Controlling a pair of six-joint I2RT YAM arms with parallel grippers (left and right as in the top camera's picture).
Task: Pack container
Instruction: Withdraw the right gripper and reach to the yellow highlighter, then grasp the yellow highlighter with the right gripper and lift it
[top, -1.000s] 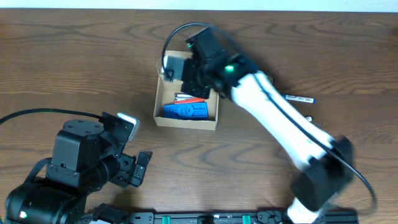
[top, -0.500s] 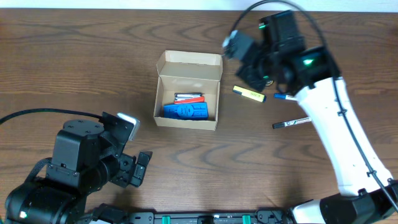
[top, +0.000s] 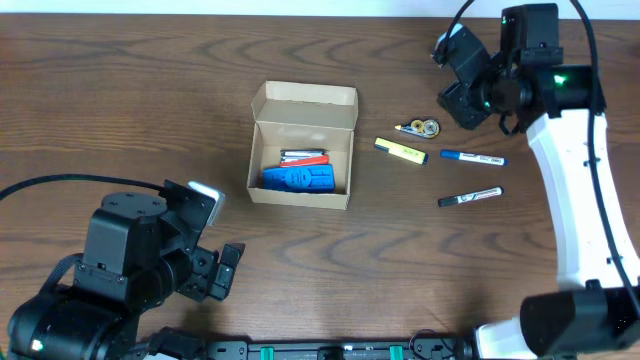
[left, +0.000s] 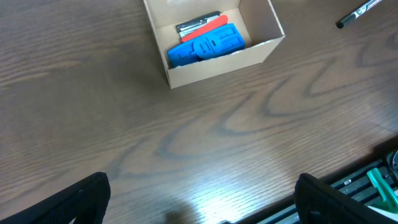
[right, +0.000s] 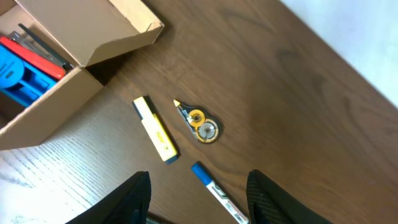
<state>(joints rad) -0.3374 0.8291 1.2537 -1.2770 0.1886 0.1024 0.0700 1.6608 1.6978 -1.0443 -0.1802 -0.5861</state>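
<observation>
**Cardboard box left behind as the right arm swings to the loose pens**

A second ago the right claw (right: 198, 182) hung right over the container (top: 300, 150). It has since pulled away across the worktop (top: 120, 100) and now sits above the scattered stationery, its fingers spread with nothing between them. That suggests one delivery is finished and the next pick is being lined up, so the packing looks partly done.

From the right wrist view, a yellow highlighter (right: 157, 130) and a correction-tape roller (right: 200, 124) lie just ahead of the claw. A blue-capped marker (right: 214, 190) runs between its fingers. A black marker (top: 470, 197) lies further off, seen from overhead.

The container is to the left of the right claw, well apart from it, and ahead of the left claw (left: 202, 199). That claw is parked with its fingers wide and empty.

The container is tan and plain-sided, with its flap lid hinged back and open. A blue object (top: 298, 179) and a red pen (top: 305, 158) lie inside, beside something darker that is too small to identify.
</observation>
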